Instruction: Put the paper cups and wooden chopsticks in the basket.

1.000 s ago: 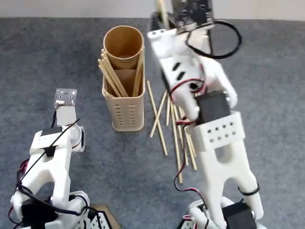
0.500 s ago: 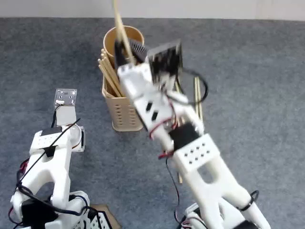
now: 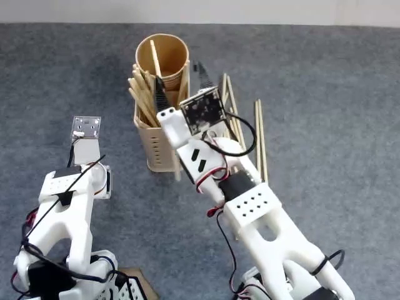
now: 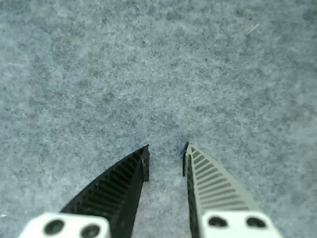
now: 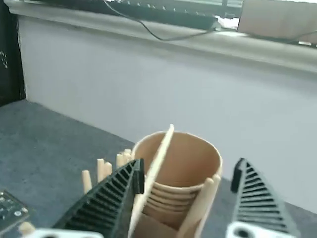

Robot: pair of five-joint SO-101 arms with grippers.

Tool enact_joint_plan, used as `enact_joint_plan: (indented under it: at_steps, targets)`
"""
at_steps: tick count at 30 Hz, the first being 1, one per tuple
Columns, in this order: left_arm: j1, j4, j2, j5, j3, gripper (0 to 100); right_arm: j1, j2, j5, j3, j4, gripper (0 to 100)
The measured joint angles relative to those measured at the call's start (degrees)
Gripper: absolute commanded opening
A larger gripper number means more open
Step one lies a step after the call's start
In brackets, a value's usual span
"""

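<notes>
Beside the basket [image 3: 164, 155], right arm [image 3: 250, 207] partly hides loose chopsticks [image 3: 259, 134].

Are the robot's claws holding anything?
No, nothing is held. The right gripper is open above the paper cups, with a chopstick slanting in front of them. The left gripper is open over the carpet.
</notes>
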Motion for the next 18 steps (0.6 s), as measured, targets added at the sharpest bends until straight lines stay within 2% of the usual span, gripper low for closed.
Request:
enact_joint_plan:
  at_steps: [7, 13, 16, 18]
  targets:
    - [0.0, 0.0, 0.0, 0.0, 0.0, 15, 6.6, -6.4, 0.0, -1.8, 10.8, 30.3]
    - [0.0, 0.0, 0.0, 0.0, 0.0, 15, 16.4, -18.1, 0.2, -2.6, 33.4, 30.3]
    - [0.0, 0.0, 0.0, 0.0, 0.0, 15, 21.0, -19.3, 0.2, -2.6, 46.2, 30.3]
    - [0.0, 0.0, 0.0, 0.0, 0.0, 15, 23.5, -18.4, 0.3, -2.3, 50.5, 30.3]
